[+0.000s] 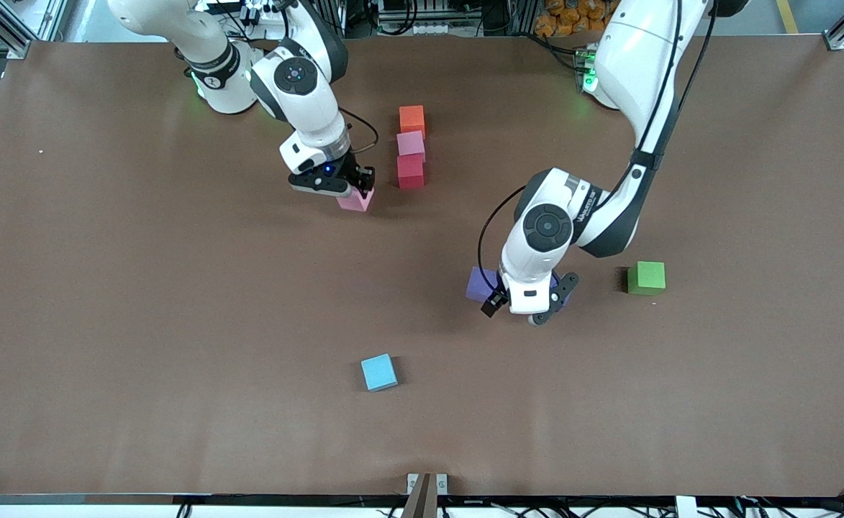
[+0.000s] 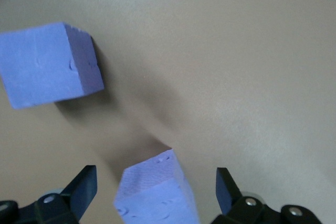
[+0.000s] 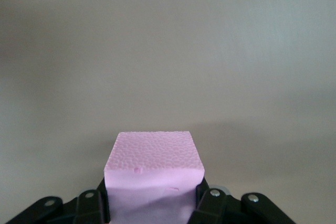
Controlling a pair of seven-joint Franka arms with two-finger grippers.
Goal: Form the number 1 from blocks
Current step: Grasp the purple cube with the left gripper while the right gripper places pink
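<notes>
An orange block (image 1: 412,119), a light pink block (image 1: 411,144) and a red block (image 1: 411,171) form a straight touching column near the robots' bases. Beside the red one, toward the right arm's end, my right gripper (image 1: 359,188) (image 3: 152,200) is shut on the second light pink block (image 1: 355,201) (image 3: 153,163), clear of the table. My left gripper (image 1: 529,301) (image 2: 156,182) is open, its fingers still above a purple block (image 2: 155,192) without touching it. A second purple block (image 1: 481,283) (image 2: 50,64) lies just beside, toward the left arm's end.
A green cube (image 1: 646,278) sits toward the left arm's end, close to the left arm. A sky-blue cube (image 1: 379,372) lies nearer the front camera, mid-table. The brown table (image 1: 141,324) spreads wide around them.
</notes>
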